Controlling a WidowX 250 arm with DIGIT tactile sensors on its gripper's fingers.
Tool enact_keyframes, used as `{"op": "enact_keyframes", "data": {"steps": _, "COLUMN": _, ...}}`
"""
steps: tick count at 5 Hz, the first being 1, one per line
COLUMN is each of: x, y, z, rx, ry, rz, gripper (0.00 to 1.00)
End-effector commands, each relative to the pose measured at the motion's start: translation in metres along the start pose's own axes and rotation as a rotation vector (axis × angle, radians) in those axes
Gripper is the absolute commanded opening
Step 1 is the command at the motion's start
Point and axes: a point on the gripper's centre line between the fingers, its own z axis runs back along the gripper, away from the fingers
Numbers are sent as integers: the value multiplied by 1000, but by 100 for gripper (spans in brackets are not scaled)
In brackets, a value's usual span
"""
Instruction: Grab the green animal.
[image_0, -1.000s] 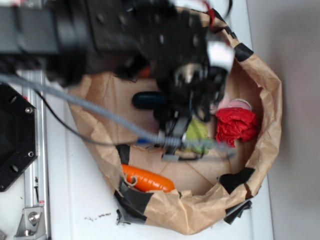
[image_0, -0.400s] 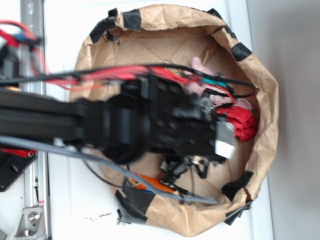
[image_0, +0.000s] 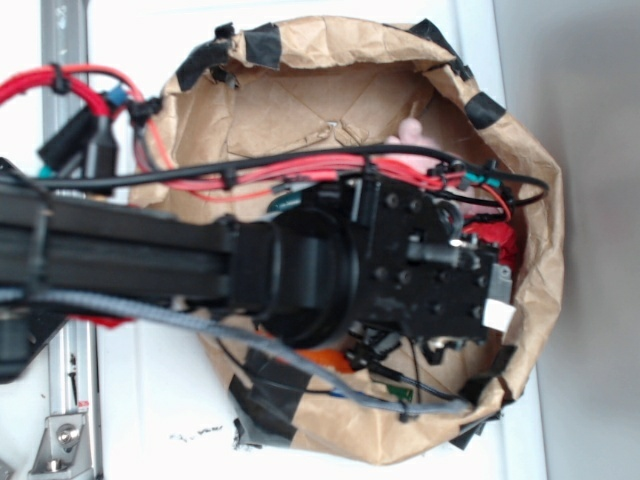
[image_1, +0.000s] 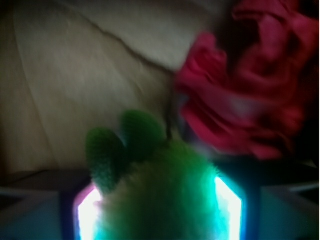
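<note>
Exterior view: the arm (image_0: 300, 280) fills the frame centre, reaching into the paper bag (image_0: 530, 170) and hiding the toy.

Wrist view: the green animal (image_1: 160, 195) sits bottom centre between the lit claw (image_1: 159, 210) pads, apparently clamped, beside red crumpled material (image_1: 250, 95).

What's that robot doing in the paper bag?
The robot arm is reaching down into a brown paper bag full of toys. It's after the green animal, and the wrist camera shows that fuzzy toy sitting right between the gripper's fingers. Whether they are squeezing it yet is hard to tell. A red crumpled thing lies right beside it, and a bit of a pink toy peeks out behind the arm.
</note>
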Motion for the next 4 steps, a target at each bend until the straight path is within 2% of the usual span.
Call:
{"op": "enact_keyframes", "data": {"steps": 1, "x": -43, "y": 16, "z": 112, "rx": 5, "ry": -109, "rz": 267, "gripper": 0}}
{"op": "enact_keyframes", "data": {"steps": 2, "x": -59, "y": 26, "z": 152, "rx": -115, "ry": -95, "rz": 492, "gripper": 0}}
{"op": "enact_keyframes", "data": {"steps": 3, "x": -65, "y": 31, "z": 157, "rx": -137, "ry": -52, "rz": 562, "gripper": 0}}
{"op": "enact_keyframes", "data": {"steps": 4, "x": -69, "y": 32, "z": 150, "rx": -113, "ry": -36, "rz": 608, "gripper": 0}}
